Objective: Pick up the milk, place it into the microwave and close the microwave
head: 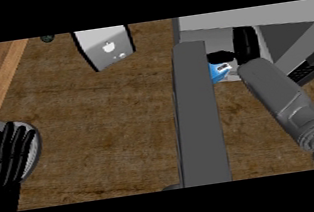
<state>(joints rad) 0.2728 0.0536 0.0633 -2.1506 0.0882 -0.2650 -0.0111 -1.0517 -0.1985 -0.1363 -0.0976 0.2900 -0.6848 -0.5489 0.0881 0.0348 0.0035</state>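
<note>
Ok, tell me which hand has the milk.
The right hand, up at the open microwave, curled round the blue milk. The left hand rests open at the view's lower left, fingers up, holding nothing.

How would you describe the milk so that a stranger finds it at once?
Find the grey microwave at the upper right, its long grey door standing open. Just right of that door, the black right hand curls over the milk carton. It is the only bright blue thing in view.
</note>
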